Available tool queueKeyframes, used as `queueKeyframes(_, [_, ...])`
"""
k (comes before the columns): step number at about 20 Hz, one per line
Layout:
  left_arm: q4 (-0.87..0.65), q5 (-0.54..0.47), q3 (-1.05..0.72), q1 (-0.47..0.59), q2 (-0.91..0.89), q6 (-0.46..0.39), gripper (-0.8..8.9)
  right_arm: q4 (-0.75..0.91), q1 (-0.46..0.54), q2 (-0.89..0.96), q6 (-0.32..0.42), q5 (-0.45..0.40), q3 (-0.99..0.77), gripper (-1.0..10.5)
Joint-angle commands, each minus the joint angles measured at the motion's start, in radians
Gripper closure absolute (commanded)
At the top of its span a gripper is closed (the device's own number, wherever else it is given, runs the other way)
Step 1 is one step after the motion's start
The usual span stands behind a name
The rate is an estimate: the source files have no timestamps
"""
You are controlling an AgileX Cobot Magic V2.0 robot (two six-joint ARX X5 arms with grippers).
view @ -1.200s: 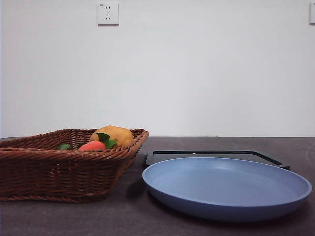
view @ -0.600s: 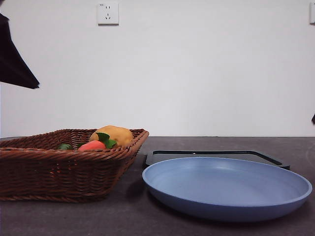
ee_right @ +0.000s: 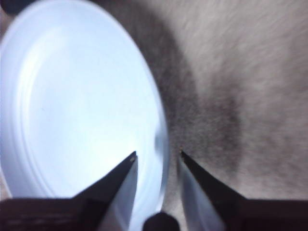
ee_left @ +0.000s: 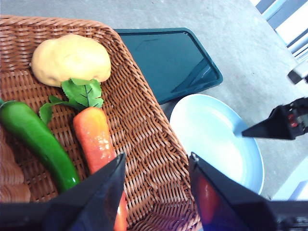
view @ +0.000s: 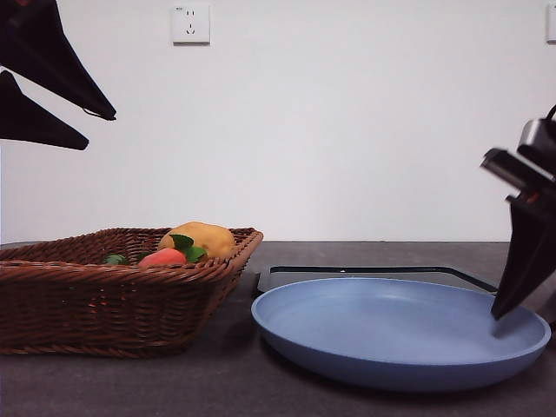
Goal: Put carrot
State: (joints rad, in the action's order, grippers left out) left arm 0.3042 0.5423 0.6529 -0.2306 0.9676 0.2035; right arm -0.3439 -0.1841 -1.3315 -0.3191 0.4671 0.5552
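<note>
1. Two claws frame the scene: our left claw (ee_left: 156, 163) hangs high above the wicker basket (view: 122, 300), jaws spread and empty, while our right claw (ee_right: 156, 155) sits low at the right rim of the blue plate (view: 400, 334), jaws parted a little and holding nothing.
2. Our target, the carrot (ee_left: 96, 139), lies inside the basket between the green pepper (ee_left: 36, 139) and the basket's sloping wall, its leaves touching the potato (ee_left: 71, 58).
3. We judge the step in hand to be the right claw closing on the plate's rim; nothing has been grasped yet.
4. We would bring the left claw straight down over the carrot's thick middle, jaws set across its width, not along it.
5. We would keep one jaw clear of the pepper, which lies just beside, and the other clear of the wicker wall.
6. We expect the glossy skin to be slippery, so a firm, centred grip matters before any lift.
7. We note a dark tray (view: 382, 276) on the worktop (view: 217, 382) behind the plate.
</note>
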Motion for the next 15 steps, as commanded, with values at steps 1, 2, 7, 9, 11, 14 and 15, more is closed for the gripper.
queueKeyframes(1, [-0.012, 0.000, 0.011, -0.005, 0.007, 0.006, 5.79, 0.013, -0.008, -0.028, -0.006, -0.003, 0.012, 8.8])
queueKeyframes(2, [-0.013, -0.003, 0.011, -0.005, 0.007, 0.006, 5.79, 0.015, -0.008, -0.029, -0.006, -0.008, 0.013, 9.3])
queueKeyframes(7, [-0.023, -0.021, 0.011, -0.021, 0.007, 0.039, 5.11, -0.011, -0.006, 0.022, -0.032, -0.027, 0.013, 9.4])
queueKeyframes(9, [-0.026, -0.072, 0.014, -0.055, 0.010, 0.031, 5.11, -0.055, -0.006, 0.083, -0.031, -0.029, 0.013, 9.4])
queueKeyframes(11, [-0.061, -0.153, 0.026, -0.103, 0.033, -0.005, 5.11, -0.079, -0.004, 0.145, -0.028, -0.035, 0.013, 9.4])
queueKeyframes(14, [-0.020, -0.249, 0.089, -0.158, 0.115, -0.040, 5.11, -0.113, 0.003, 0.222, -0.028, -0.055, 0.013, 9.4])
queueKeyframes(15, [0.016, -0.278, 0.119, -0.172, 0.153, -0.058, 5.11, -0.121, 0.006, 0.243, -0.028, -0.054, 0.013, 9.4])
